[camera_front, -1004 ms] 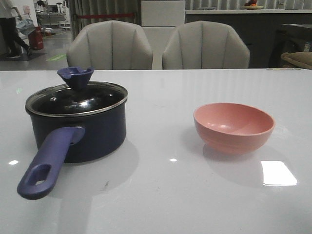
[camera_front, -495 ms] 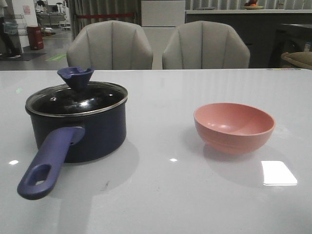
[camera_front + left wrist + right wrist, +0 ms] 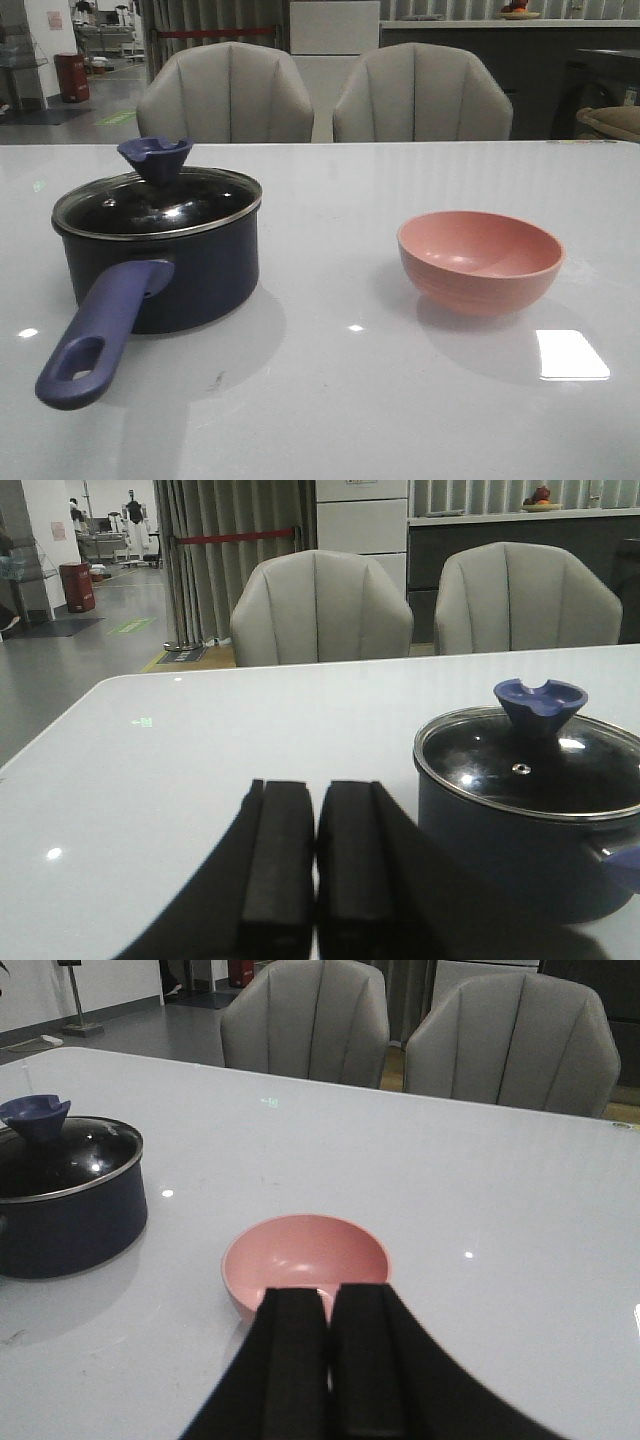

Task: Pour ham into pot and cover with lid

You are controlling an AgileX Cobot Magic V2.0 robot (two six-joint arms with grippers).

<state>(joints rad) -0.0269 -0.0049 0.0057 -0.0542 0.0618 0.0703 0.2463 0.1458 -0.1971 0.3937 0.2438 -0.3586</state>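
The dark navy pot (image 3: 190,280) stands on the left of the white table, its purple-blue handle (image 3: 95,335) pointing toward the front edge. The glass lid (image 3: 155,203) with its blue knob (image 3: 155,155) rests on the pot. No ham shows in any view. The pink bowl (image 3: 480,260) on the right looks empty inside. My left gripper (image 3: 317,785) is shut and holds nothing, hovering well back from the pot (image 3: 530,855). Well back from the pink bowl (image 3: 305,1260), my right gripper (image 3: 329,1295) is shut on nothing. Neither gripper appears in the front view.
Two grey chairs (image 3: 225,95) (image 3: 420,95) stand behind the table's far edge. Bright light reflections lie on the glossy tabletop (image 3: 330,400).
Nothing on the table has moved. Only a person in the far left background has walked out of view.
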